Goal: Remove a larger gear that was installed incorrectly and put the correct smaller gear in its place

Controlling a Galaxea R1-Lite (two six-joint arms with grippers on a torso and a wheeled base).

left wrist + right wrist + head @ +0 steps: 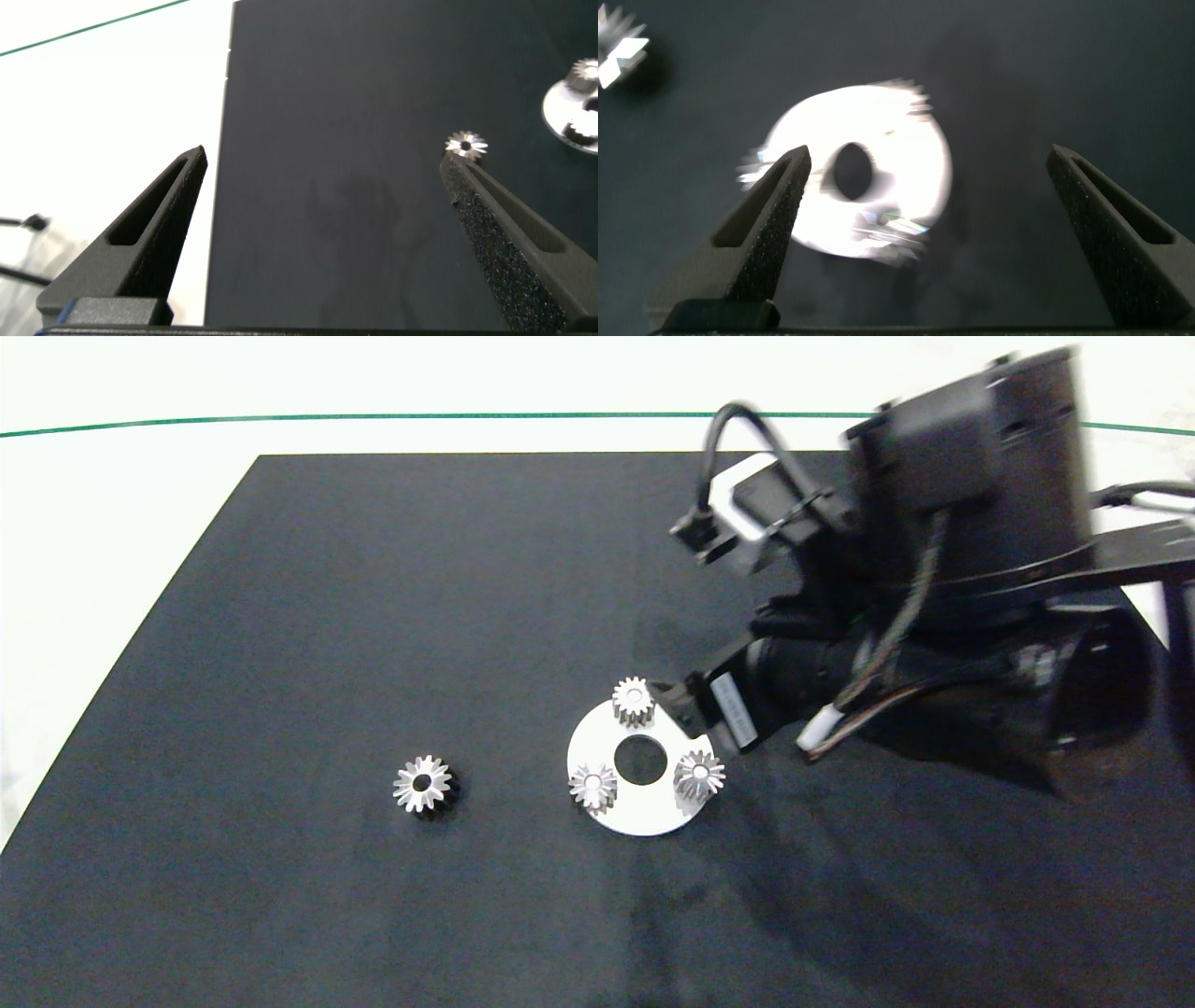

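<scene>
The larger gear [423,783] [466,145] [621,56], star-toothed with a dark centre hole, lies loose on the black mat to the left of the white round plate [644,812] [906,177]. Three silver gears sit on the plate. A smaller gear [699,775] is at its right, a similar one [593,786] at its front left, and a taller drum-like gear [633,700] at the back. My right gripper [677,709] [929,154] hangs open over the plate's right side, holding nothing. My left gripper [323,157] is open above the mat's left part, outside the head view.
The black mat [373,616] covers most of a white table [112,523]. A green line [373,417] runs along the far side. The bulky right arm [971,579] reaches in over the mat's right half.
</scene>
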